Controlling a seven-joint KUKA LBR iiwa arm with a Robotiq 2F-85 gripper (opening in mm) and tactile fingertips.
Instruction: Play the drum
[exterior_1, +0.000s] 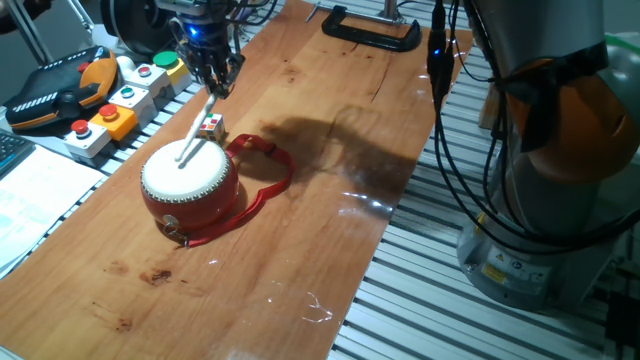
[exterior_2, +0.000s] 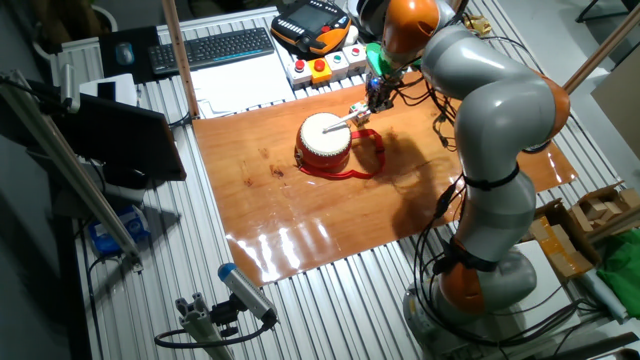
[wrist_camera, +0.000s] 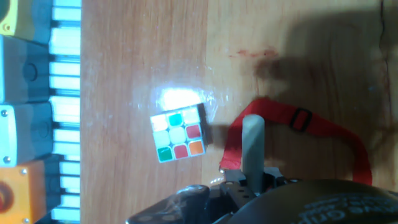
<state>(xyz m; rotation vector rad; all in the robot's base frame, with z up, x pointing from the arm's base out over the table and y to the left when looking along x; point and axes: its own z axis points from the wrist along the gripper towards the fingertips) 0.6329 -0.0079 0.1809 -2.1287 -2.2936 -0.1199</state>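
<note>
The drum (exterior_1: 190, 182), with a red barrel body and cream-white skin, stands on the wooden board; it also shows in the other fixed view (exterior_2: 325, 140). Its red strap (exterior_1: 268, 172) loops to the right. My gripper (exterior_1: 212, 82) hangs above and behind the drum, shut on a pale drumstick (exterior_1: 195, 130). The stick slants down and its tip rests on the skin. In the hand view the drumstick (wrist_camera: 253, 144) points away over the strap (wrist_camera: 323, 134); the drum itself is out of that view.
A small multicoloured cube (exterior_1: 211, 127) lies just behind the drum, under the stick; it also shows in the hand view (wrist_camera: 178, 134). Button boxes (exterior_1: 120, 100) and a teach pendant (exterior_1: 60, 85) line the left edge. A black clamp (exterior_1: 370, 30) sits at the far end.
</note>
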